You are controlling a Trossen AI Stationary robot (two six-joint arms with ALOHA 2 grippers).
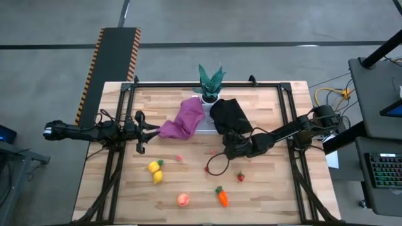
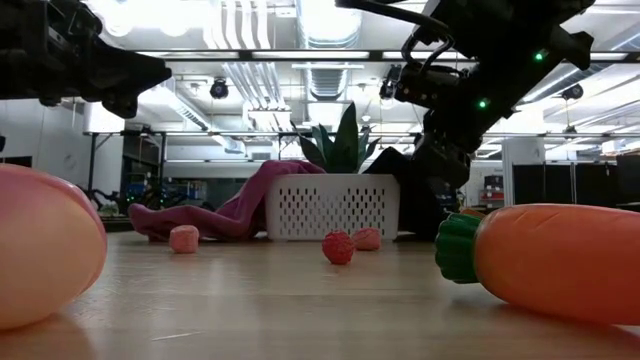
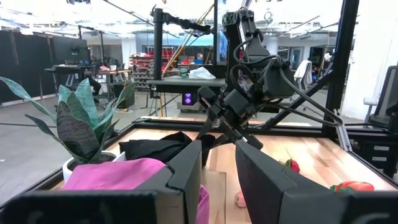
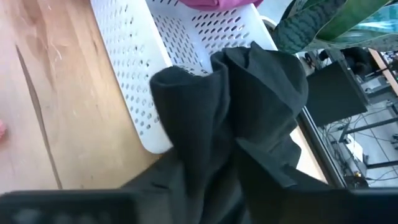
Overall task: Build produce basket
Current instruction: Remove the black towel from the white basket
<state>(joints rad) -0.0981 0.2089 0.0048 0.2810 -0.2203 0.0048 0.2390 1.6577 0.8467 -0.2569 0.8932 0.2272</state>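
Note:
The white mesh basket (image 1: 204, 123) stands at the table's far middle. A purple cloth (image 1: 181, 120) hangs over its left rim and a black cloth (image 1: 230, 115) over its right rim. My right gripper (image 1: 227, 143) reaches in from the right and is shut on the black cloth. My left gripper (image 1: 142, 133) waits open and level, left of the purple cloth. The produce lies on the near half of the wood: a yellow lemon, a yellow fruit with a green top, a peach-pink fruit (image 1: 183, 199), a carrot (image 1: 222, 196) and small red berries (image 1: 240, 177). My right gripper holds the black cloth by its near end (image 4: 205, 168), which hangs outside the basket's right wall. It comes from the table's right, slanting down. The cloth is bunched into folds that run to the fingers and hide them. Its far part lies on the basket's rim (image 4: 186, 62).
A green potted plant (image 1: 210, 83) stands just behind the basket. A black cable loop (image 1: 217, 165) sticks out beside my right arm, high above the wood. Dark frame rails (image 1: 286, 119) run along the table's sides. Bare wood lies between the basket and the produce.

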